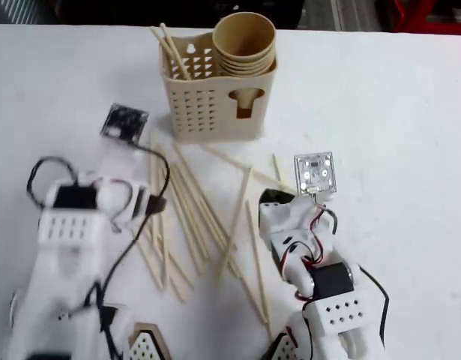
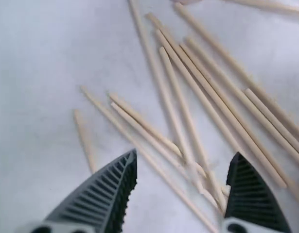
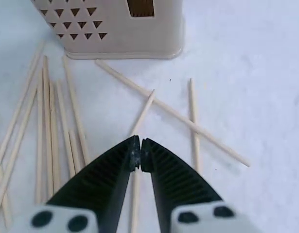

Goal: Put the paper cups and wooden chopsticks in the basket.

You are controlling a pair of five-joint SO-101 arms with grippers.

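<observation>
A beige perforated basket (image 1: pixel 215 105) stands at the back middle of the table. Stacked paper cups (image 1: pixel 245 41) sit in one of its compartments and a few chopsticks (image 1: pixel 170 49) lean in the other. Several loose wooden chopsticks (image 1: pixel 193 217) lie scattered between the two arms. My left gripper (image 2: pixel 184 160) hovers open just above a cluster of chopsticks (image 2: pixel 188 111), with nothing between its fingers. My right gripper (image 3: pixel 139 148) is shut, its tips over a single chopstick (image 3: pixel 144 109) lying on the table, a short way in front of the basket (image 3: pixel 115 29).
A dark square board (image 1: pixel 124 121) sits out ahead of the left arm and a white square board (image 1: pixel 314 172) rides on the right arm. More chopsticks (image 3: pixel 52 126) lie beside the right gripper. The white table (image 1: pixel 395 112) runs wide to the right of the basket.
</observation>
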